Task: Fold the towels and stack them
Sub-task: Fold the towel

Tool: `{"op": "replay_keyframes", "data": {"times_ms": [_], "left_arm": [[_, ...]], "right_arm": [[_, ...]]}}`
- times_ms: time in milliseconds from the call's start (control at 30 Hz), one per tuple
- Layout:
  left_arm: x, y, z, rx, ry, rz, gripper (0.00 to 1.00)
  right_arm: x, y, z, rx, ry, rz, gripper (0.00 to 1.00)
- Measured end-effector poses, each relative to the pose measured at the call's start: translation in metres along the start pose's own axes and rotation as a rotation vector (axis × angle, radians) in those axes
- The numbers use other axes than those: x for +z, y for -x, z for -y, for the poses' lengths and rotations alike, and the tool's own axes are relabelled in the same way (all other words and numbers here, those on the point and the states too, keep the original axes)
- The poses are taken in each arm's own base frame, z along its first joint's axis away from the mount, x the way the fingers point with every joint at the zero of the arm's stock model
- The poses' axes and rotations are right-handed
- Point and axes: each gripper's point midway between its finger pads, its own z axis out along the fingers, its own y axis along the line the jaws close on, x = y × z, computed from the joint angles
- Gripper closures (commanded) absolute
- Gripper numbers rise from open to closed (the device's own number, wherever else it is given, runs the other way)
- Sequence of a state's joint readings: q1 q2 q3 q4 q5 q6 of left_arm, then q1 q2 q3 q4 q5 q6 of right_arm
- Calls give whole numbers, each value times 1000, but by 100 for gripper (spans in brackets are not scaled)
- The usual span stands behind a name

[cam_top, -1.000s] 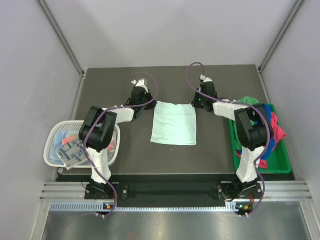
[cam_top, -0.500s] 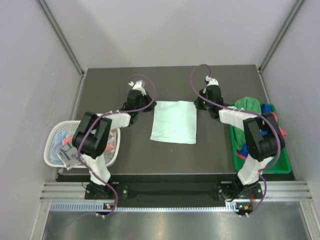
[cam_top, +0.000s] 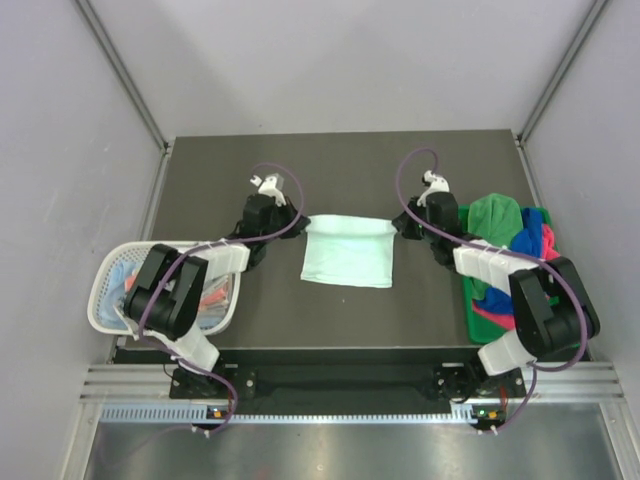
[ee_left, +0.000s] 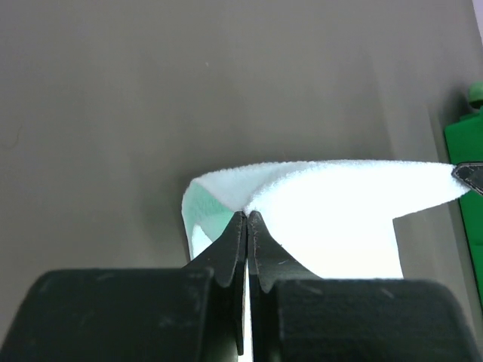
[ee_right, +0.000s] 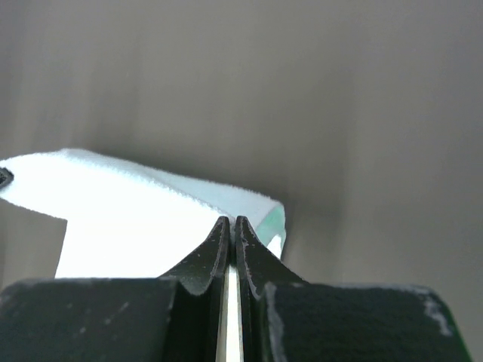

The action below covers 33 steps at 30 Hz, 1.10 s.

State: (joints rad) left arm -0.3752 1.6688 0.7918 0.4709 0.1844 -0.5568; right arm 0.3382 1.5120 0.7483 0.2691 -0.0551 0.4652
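A pale mint towel (cam_top: 347, 255) lies in the middle of the dark table (cam_top: 340, 160). Its far edge is lifted off the table and stretched between my two grippers. My left gripper (cam_top: 300, 222) is shut on the far left corner; in the left wrist view the closed tips (ee_left: 247, 215) pinch the towel's raised hem (ee_left: 332, 192). My right gripper (cam_top: 397, 226) is shut on the far right corner, and its closed tips (ee_right: 232, 220) bite the mint towel (ee_right: 136, 207). More towels, green (cam_top: 495, 212), blue (cam_top: 524, 241) and pink (cam_top: 547, 242), are heaped at the right.
A white mesh basket (cam_top: 108, 268) sits at the table's left edge with a blue cloth (cam_top: 125, 275) and a coral one (cam_top: 210, 297) in it, partly under my left arm. A green bin (cam_top: 474, 318) holds the heap at the right edge. Grey walls enclose the table.
Both grippers have lifted the mint towel's far corners and drawn them toward the near side, so the far edge now stands off the table. Both arms have swung outward.
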Motion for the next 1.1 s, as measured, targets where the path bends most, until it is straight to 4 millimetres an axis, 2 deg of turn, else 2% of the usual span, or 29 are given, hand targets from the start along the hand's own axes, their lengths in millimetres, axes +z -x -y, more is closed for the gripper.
{"op": "replay_keyframes", "data": {"times_ms": [333, 500, 733, 1100], "left_arm": [[-23, -28, 0, -34, -25, -58, 100], [-35, -36, 0, -48, -33, -69, 100], [-50, -39, 4, -50, -48, -65, 100], [-65, -74, -6, -67, -38, -139, 100]], "right_arm": [[-29, -47, -1, 48, 48, -66, 100], [-43, -53, -12, 41, 79, -57, 100], [-53, -57, -30, 15, 111, -44, 100], [-60, -93, -14, 24, 64, -106, 100]]}}
